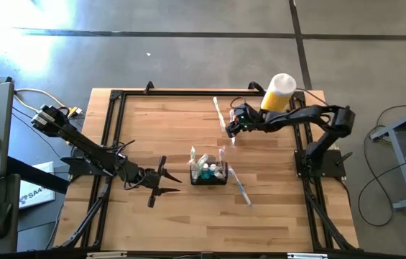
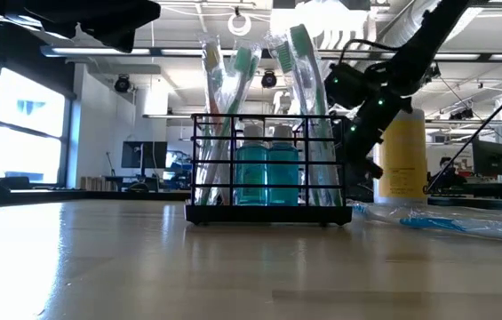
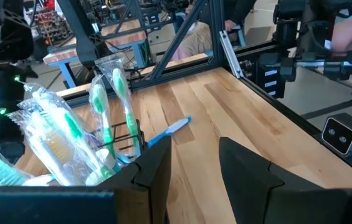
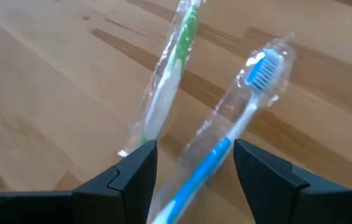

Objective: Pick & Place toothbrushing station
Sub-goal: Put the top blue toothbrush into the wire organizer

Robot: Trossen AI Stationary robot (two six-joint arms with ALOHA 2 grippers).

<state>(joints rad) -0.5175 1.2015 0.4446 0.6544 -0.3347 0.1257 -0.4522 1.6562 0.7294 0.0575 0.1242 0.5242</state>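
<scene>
Sitting mid-table, the small black wire-mesh caddy (image 1: 209,173) holds wrapped toothbrushes. Our right gripper (image 4: 191,165) straddles a blue plastic-wrapped toothbrush (image 4: 235,127), jaws spread; our left gripper (image 1: 161,181) waits released beside the caddy.

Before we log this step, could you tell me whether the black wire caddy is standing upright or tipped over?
Upright. In the low view the caddy sits flat on the table, with toothbrushes sticking up out of it.
</scene>
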